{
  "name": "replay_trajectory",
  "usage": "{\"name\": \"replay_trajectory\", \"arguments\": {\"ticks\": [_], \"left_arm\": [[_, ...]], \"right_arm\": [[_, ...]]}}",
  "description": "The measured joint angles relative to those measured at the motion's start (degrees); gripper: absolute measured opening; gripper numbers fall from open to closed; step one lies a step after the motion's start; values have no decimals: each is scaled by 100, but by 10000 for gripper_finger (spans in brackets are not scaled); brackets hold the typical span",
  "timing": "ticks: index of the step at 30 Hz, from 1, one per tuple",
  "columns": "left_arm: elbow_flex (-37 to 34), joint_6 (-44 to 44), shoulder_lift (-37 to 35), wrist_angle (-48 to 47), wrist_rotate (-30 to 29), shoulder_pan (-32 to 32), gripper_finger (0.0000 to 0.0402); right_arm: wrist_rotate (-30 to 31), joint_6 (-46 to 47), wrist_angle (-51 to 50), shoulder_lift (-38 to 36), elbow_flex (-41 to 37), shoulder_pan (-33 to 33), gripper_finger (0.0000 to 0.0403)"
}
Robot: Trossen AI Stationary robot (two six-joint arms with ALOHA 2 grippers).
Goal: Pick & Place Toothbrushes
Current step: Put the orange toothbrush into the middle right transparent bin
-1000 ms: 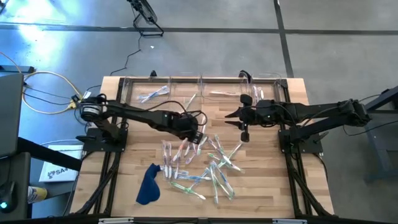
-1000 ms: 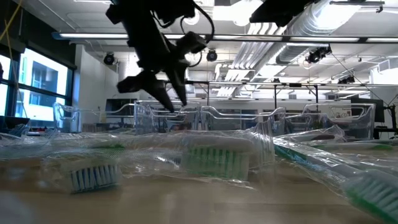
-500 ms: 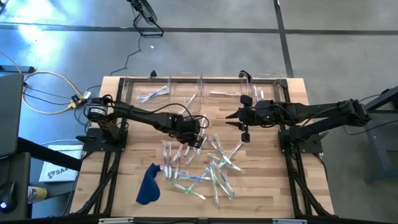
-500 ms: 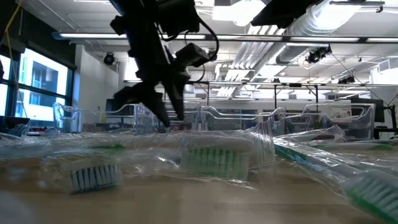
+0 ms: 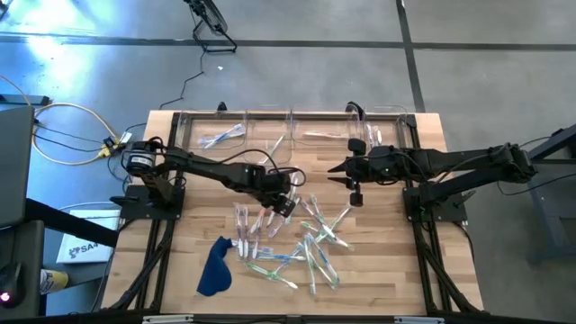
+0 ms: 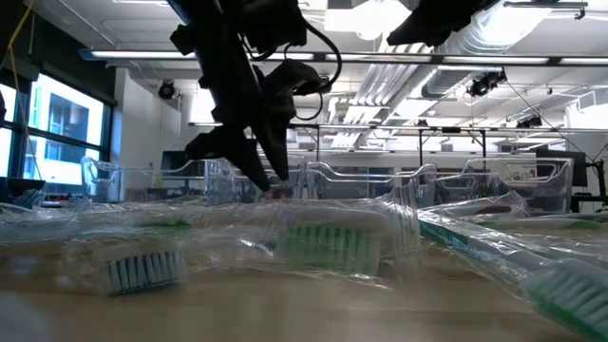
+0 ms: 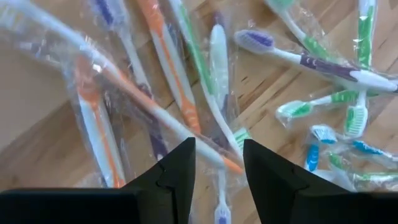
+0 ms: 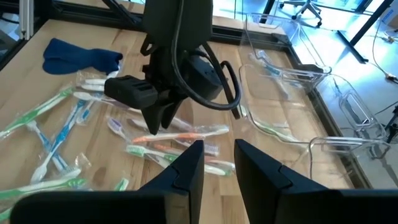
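In the low view, the nearest toothbrushes (image 6: 323, 242) blur together, their handles cut off by the edges.

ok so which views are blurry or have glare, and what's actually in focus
Low view: the nearest toothbrushes are soft and the ceiling lights glare; the left gripper shows as a silhouette. Left wrist view: wrapped brushes blur toward one corner, wrappers glinting. High view: sharp, with glare on the floor.
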Motion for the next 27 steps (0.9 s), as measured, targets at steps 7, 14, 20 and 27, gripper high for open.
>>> {"name": "replay_trajectory", "arguments": {"ticks": [7, 14, 20, 27], "left_arm": [[-9, -710, 59, -447, -179, 0, 132], [-8, -822, 109, -556, -705, 37, 132], [3, -660, 277, -179, -693, 44, 132], [-4, -700, 539, 89, -660, 44, 132]], "right_arm": [[0, -154, -71, 0, 0, -1, 81], [0, -177, -75, 0, 0, 0, 82], [0, -181, -103, 0, 0, -2, 81], [15, -180, -194, 0, 0, 0, 81]]}}
